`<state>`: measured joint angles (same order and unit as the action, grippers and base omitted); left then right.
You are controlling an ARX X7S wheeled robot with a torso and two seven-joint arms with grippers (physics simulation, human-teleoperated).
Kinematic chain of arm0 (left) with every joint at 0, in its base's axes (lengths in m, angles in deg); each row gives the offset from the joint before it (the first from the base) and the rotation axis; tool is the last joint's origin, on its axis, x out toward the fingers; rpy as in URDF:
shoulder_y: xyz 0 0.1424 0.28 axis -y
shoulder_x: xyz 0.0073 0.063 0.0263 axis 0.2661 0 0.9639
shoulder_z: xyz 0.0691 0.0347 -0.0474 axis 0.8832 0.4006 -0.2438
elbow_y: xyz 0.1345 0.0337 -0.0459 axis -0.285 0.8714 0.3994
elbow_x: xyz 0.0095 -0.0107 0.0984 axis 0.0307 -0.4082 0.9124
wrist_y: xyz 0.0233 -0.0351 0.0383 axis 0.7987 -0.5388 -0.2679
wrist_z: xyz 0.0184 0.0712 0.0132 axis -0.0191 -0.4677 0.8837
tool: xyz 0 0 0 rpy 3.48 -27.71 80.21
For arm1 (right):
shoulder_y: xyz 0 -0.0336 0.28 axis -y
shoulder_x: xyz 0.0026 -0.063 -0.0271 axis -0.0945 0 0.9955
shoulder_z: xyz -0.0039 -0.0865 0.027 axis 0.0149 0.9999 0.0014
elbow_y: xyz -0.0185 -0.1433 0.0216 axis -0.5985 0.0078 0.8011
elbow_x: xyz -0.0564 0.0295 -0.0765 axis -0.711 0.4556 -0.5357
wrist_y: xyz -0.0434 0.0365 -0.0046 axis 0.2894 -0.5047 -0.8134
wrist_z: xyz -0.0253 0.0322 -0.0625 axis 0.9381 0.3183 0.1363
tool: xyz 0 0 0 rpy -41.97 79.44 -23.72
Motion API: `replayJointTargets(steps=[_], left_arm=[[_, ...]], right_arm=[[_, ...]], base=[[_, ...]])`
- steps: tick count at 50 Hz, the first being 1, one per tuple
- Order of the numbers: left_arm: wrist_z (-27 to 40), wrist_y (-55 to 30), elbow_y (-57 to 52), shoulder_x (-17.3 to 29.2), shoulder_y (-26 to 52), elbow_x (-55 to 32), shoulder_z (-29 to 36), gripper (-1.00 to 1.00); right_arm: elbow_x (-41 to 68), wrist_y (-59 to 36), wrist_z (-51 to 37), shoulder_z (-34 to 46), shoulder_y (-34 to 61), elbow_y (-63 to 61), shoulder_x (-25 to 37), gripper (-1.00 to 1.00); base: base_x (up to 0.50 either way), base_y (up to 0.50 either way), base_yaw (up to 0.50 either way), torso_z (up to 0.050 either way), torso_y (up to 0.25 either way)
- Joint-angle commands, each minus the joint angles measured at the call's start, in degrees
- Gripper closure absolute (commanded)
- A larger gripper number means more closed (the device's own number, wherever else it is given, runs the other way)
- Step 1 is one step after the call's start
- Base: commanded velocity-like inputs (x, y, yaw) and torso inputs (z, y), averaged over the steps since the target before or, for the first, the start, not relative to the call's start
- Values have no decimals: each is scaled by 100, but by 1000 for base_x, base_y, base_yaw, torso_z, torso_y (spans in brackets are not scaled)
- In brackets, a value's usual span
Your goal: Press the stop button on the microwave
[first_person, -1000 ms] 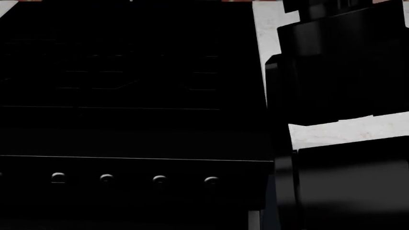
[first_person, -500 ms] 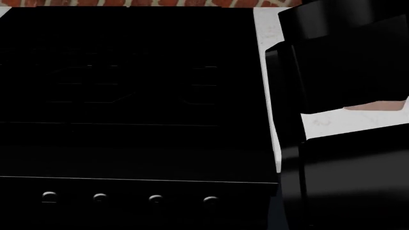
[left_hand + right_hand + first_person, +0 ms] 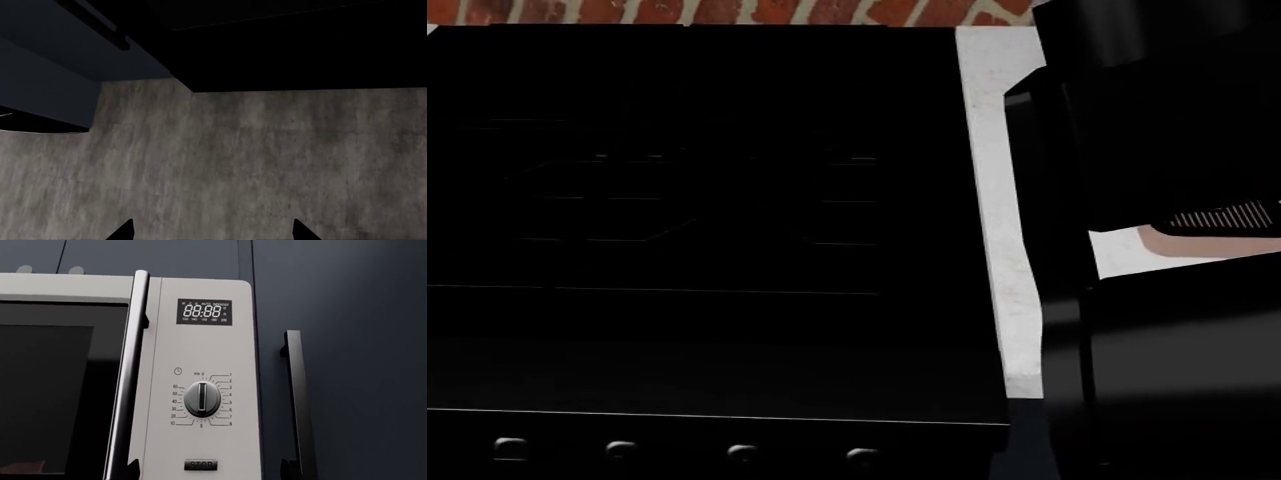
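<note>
My right wrist camera looks straight at the white microwave (image 3: 133, 375), and its small dark rectangular stop button (image 3: 201, 465) sits low on the control panel, below the round silver timer dial (image 3: 201, 398) and the black digital display (image 3: 204, 312). A vertical chrome door handle (image 3: 130, 375) runs just left of the panel; a dark cabinet handle (image 3: 297, 405) stands to its right.

The risk I see is aim: the button sits near the frame's edge, directly under the dial, so a push that lands high could hit the dial instead, and one that drifts left could catch the door handle. My right gripper shows only its two dark fingertips at the bottom edge of its wrist view, so I would be guiding the press half blind.

My left gripper (image 3: 212, 234) shows only two dark fingertips (image 3: 123, 232) set apart over the grey concrete-looking floor (image 3: 233, 165), holding nothing.

From the head camera, nearly everything is black: a dark stove top (image 3: 694, 200) with a row of small knobs (image 3: 622, 449) at its near edge, a strip of white counter (image 3: 994, 200), red brick wall (image 3: 694, 10) at the far side. Dark bulk blocks the right side, and I can't identify it. The microwave isn't visible there.
</note>
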<state>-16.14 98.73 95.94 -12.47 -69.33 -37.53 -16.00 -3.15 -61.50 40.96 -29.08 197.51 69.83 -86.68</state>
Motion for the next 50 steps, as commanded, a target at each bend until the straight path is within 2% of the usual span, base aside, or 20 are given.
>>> replayJointTargets(steps=[1, 8, 50], left_arm=[[0, 0, 8, 0, -6, -1, -2, -100], [0, 0, 8, 0, -6, -1, -2, -100], [0, 0, 8, 0, -6, -1, -2, -100]], right_arm=[[125, -40, -65, 89, 1, -283, 56, -100], [131, 127, -104, 106, -64, -241, 59, -100], [244, 301, -242, 322, -22, -715, 190, -100]], base=[[379, 0, 0, 50, 80], [494, 0, 0, 50, 82], [99, -24, 0, 50, 82]])
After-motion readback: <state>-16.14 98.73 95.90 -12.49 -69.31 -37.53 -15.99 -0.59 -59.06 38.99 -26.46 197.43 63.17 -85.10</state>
